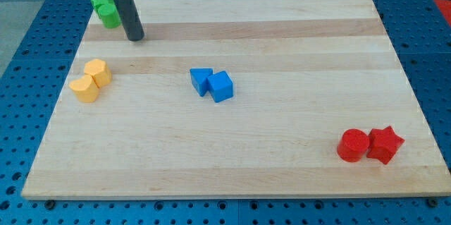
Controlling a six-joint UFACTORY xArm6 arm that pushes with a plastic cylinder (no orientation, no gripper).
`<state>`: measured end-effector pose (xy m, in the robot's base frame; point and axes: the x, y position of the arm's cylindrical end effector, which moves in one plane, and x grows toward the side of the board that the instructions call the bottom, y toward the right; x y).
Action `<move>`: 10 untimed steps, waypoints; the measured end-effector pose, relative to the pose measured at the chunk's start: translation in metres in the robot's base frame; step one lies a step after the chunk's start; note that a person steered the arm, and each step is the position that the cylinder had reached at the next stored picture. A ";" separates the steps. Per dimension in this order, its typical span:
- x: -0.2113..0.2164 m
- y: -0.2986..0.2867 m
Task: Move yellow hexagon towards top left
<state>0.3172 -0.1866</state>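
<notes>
The yellow hexagon (98,73) sits on the wooden board near its left edge, touching a second yellow block (84,89) of rounded shape just below-left of it. My tip (135,38) rests on the board near the top left, up and to the right of the yellow hexagon, apart from it. The dark rod rises from the tip toward the view's top.
Two green blocks (108,10) sit at the top left corner, just left of the rod. A blue triangle (200,80) and blue cube (220,86) touch near the middle. A red cylinder (352,144) and red star (385,144) sit at the bottom right.
</notes>
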 end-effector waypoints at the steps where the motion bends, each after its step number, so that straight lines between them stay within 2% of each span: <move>1: 0.020 0.012; 3: 0.063 0.017; 5: 0.137 0.017; 6: 0.165 0.007; 7: 0.183 -0.032; 8: 0.183 -0.089; 9: 0.169 -0.118; 10: 0.159 -0.117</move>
<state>0.4759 -0.3032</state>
